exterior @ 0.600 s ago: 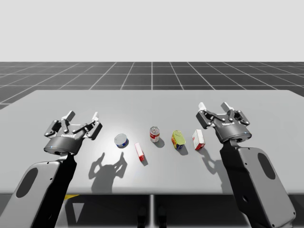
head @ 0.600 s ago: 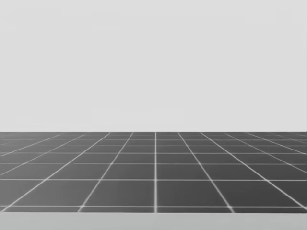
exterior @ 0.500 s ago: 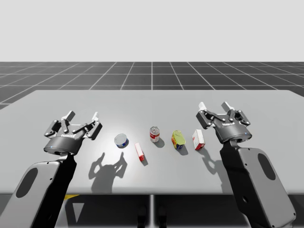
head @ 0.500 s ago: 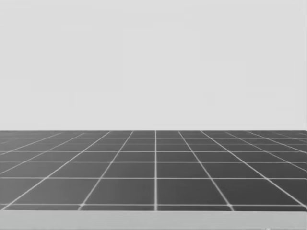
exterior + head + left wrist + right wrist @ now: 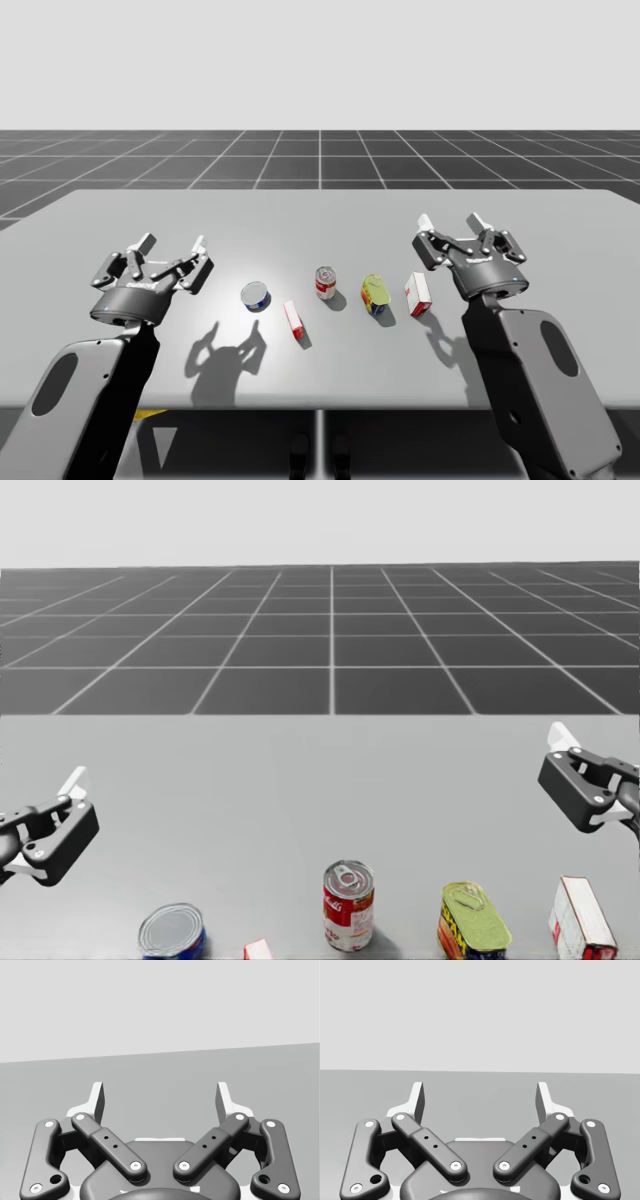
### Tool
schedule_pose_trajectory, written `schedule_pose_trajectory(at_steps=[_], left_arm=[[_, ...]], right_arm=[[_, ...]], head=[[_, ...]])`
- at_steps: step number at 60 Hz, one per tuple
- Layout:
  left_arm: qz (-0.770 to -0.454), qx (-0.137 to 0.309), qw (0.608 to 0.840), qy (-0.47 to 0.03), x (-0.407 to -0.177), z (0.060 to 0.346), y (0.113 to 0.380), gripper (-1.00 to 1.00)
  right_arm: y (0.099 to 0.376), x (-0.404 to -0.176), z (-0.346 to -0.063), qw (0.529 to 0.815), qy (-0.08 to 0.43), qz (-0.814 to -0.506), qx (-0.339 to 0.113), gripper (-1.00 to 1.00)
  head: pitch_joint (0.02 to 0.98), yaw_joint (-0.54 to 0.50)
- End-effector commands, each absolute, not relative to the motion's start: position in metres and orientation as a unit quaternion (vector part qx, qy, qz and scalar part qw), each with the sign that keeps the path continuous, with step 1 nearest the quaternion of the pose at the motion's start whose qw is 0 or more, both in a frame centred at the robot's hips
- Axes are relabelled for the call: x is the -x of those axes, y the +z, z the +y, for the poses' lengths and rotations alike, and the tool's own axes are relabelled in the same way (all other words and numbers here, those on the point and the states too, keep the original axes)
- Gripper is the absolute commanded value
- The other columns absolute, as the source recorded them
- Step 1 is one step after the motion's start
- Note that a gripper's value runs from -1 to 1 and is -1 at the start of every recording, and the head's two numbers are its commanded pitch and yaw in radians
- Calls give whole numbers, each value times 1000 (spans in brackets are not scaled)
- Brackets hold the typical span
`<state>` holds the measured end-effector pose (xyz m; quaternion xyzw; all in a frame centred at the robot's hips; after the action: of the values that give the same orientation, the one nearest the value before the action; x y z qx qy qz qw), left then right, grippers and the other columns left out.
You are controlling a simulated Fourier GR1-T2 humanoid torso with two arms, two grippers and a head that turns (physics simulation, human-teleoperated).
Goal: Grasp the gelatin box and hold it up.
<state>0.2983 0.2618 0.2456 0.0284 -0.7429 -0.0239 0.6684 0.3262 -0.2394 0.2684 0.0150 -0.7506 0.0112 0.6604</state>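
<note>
From above, find both grippers hovering open over the table, left gripper left of and right gripper right of a row with two red-white boxes, cannot tell the gelatin one: upright box just left of the right gripper, flat box mid-row, well apart from both. From the head, find the upright box near right, nearer than the right gripper, and a corner of the flat box well left of it. Along each wrist, see the gripper spread wide, grey table ahead.
</note>
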Motion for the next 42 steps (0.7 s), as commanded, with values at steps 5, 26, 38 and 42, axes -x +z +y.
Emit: schedule_pose_trajectory(at_steps=[5,26,38,42], left_arm=[[-742,-30,669,-23,-299,264,246,-1000],[-742,-30,670,-28,-300,264,246,-1000],[-739,-4,674,-21,-300,265,247,-1000],[-738,13,674,-29,-295,262,250,-1000]], right_arm=[[268,-327,-240,661,6,-750,0,-1000],[268,-328,-241,666,5,-746,7,-1000],[267,-329,-241,667,2,-745,13,-1000],[265,-330,-241,668,-1,-744,18,-1000]], head=[[631,51],[861,104],[878,111],[873,106]])
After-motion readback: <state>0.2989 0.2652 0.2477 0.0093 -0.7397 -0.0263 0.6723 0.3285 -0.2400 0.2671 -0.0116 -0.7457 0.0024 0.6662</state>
